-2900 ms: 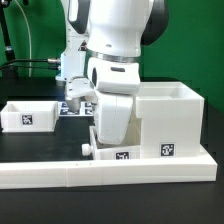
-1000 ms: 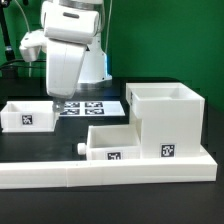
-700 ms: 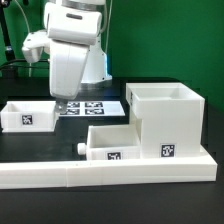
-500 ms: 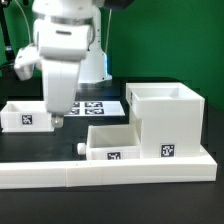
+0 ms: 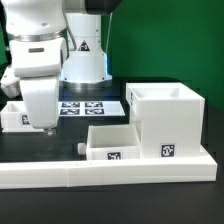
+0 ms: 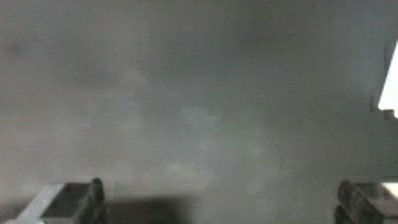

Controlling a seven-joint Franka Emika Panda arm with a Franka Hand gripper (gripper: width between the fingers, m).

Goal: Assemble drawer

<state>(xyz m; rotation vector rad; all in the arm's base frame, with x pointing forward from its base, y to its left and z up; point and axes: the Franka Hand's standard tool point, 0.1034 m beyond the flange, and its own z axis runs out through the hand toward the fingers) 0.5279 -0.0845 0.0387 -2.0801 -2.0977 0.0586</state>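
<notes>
Drawer housing [image 5: 165, 118] has one tray [image 5: 108, 140] against its side; we judge the other tray [image 5: 10, 115], at the exterior view's left, not yet fitted. Our pincer [image 5: 44, 126] hangs wide, empty.

The drawer's housing [image 5: 165, 118] is plain white, with a black-and-white square tag [image 5: 168, 152] low on its front. The tray [image 5: 110, 138] beside it is the same white and carries a like tag [image 5: 115, 155]; its knob [image 5: 81, 149] is white too. The second tray [image 5: 10, 116] is white. The border wall [image 5: 100, 176] is white against the black table [image 5: 30, 150]. The marker board [image 5: 92, 106] shows black squares on white. The arm [image 5: 38, 65] is white with a dark band, the backdrop [image 5: 170, 40] green. In the wrist view the fingers [image 6: 71, 202] look dark grey over a blurred grey surface [image 6: 196, 100]
</notes>
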